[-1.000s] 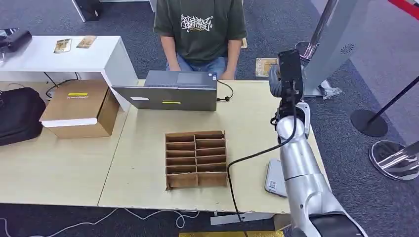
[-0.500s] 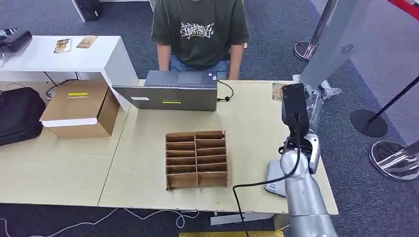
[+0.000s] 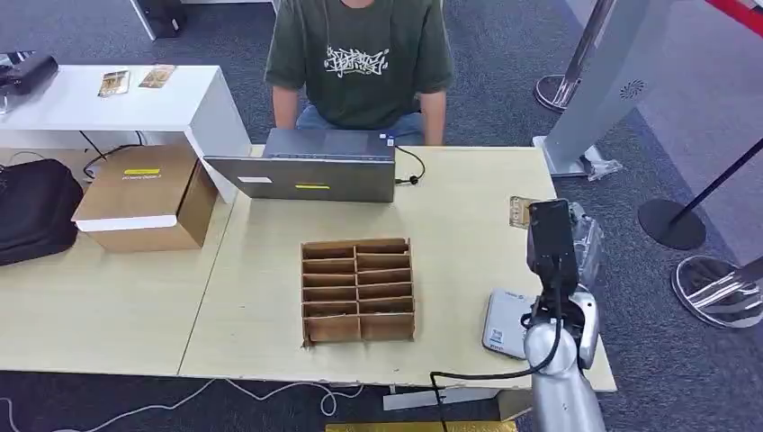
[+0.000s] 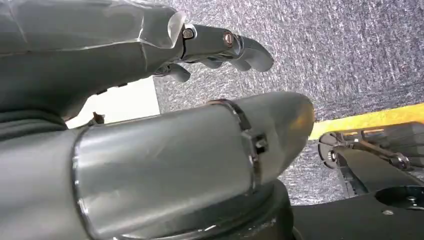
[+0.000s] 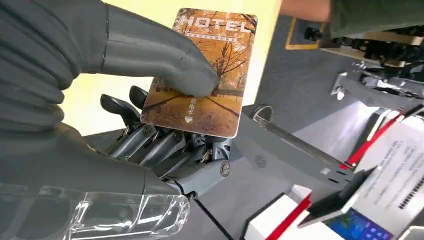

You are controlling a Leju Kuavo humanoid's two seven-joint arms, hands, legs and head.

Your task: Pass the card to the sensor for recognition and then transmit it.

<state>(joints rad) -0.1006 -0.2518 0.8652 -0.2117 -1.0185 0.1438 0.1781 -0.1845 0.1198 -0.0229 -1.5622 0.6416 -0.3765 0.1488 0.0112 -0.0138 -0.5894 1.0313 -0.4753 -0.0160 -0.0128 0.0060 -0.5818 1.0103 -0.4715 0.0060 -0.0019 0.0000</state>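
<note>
The right hand (image 5: 150,125), gripping the card (image 5: 202,75), has drawn back toward the sensor (image 3: 506,322), so scanning seems next.

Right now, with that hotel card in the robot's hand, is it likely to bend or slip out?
The hotel card looks flat and unbent under the right hand's thumb, so it is probably stiff plastic. Its glossy printed face suggests that it could slide. Being thin, it is likely very light, so a light pinch should hold it.

right robot hand (image 3: 576,236) with card (image 3: 519,212) drawn back
</note>
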